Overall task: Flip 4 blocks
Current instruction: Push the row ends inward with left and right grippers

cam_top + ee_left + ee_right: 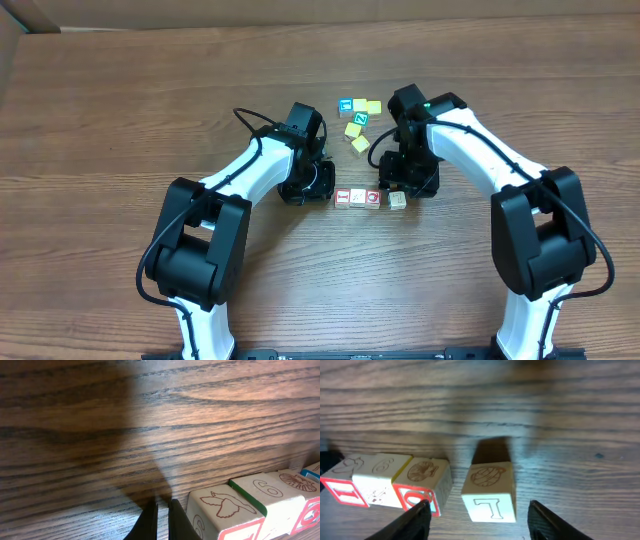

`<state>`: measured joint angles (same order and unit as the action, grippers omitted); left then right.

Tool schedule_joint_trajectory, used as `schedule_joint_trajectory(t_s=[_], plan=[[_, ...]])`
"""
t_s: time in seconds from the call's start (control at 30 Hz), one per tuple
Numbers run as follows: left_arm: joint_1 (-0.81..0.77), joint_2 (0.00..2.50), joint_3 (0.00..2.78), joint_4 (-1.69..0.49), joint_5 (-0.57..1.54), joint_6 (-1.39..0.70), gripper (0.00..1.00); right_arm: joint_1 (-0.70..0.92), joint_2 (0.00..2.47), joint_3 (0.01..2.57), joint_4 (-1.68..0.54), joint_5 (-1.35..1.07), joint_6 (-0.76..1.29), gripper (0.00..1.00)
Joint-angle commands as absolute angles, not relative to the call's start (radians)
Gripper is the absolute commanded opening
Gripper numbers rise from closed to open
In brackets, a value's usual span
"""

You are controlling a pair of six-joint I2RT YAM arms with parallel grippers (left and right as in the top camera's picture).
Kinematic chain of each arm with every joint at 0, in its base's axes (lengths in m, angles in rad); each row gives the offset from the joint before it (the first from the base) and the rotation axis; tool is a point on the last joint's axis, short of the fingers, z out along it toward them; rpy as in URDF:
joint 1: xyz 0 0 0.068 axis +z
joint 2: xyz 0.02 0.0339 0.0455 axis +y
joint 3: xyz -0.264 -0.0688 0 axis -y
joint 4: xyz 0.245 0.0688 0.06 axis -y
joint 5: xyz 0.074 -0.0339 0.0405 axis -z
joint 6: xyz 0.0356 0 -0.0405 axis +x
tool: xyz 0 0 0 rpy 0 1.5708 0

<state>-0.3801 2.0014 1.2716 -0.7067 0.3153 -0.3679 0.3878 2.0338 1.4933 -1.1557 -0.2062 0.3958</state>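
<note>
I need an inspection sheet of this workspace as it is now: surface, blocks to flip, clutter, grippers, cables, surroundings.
Surface: wooden table, no spills seen.
Job's things: three red-marked blocks touching in a row; fourth block apart, to their side.
Clutter: yellow, blue and green cubes loose behind the row.
Grippers: left gripper shut, empty, beside the row; right gripper open, astride the fourth block, not touching.
Cables: black cable looped along the left arm.
Surroundings: tan strip beyond the table, nature unclear.

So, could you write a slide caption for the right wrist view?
Right gripper, open, flanks a lone block marked L, apart from a row of three blocks on the wooden table.
</note>
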Motion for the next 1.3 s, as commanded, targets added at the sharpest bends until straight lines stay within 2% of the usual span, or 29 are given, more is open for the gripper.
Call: schedule_joint_trajectory(t_s=[0.0,0.17,0.27,0.3,0.33,0.4,0.57,0.9,1.27], plan=[[-0.387,2.040,1.270,-0.719,0.314,-0.382,0.04,0.393,2.005,1.491,-1.158,-0.211,0.397,0.61],[-0.387,2.040,1.270,-0.745,0.306,-0.369,0.04,0.350,1.982,1.534,-1.195,-0.211,0.385,0.49],[-0.387,2.040,1.270,-0.749,0.304,-0.362,0.04,0.310,1.935,1.554,-1.234,-0.211,0.381,0.48],[-0.387,2.040,1.270,-0.749,0.304,-0.362,0.04,0.296,1.915,1.554,-1.248,-0.211,0.366,0.45],[-0.387,2.040,1.270,-0.747,0.304,-0.363,0.04,0.281,1.898,1.554,-1.269,-0.210,0.349,0.36],[-0.387,2.040,1.270,-0.739,0.304,-0.362,0.04,0.260,1.887,1.553,-1.307,-0.202,0.340,0.04],[-0.387,2.040,1.270,-0.708,0.304,-0.362,0.04,0.240,1.887,1.489,-1.295,-0.200,0.340,0.04],[-0.387,2.040,1.270,-0.722,0.304,-0.359,0.04,0.286,1.887,1.248,-1.039,-0.264,0.406,0.04],[-0.387,2.040,1.270,-0.727,0.304,-0.359,0.04,0.286,1.887,1.209,-0.909,-0.263,0.420,0.04]])
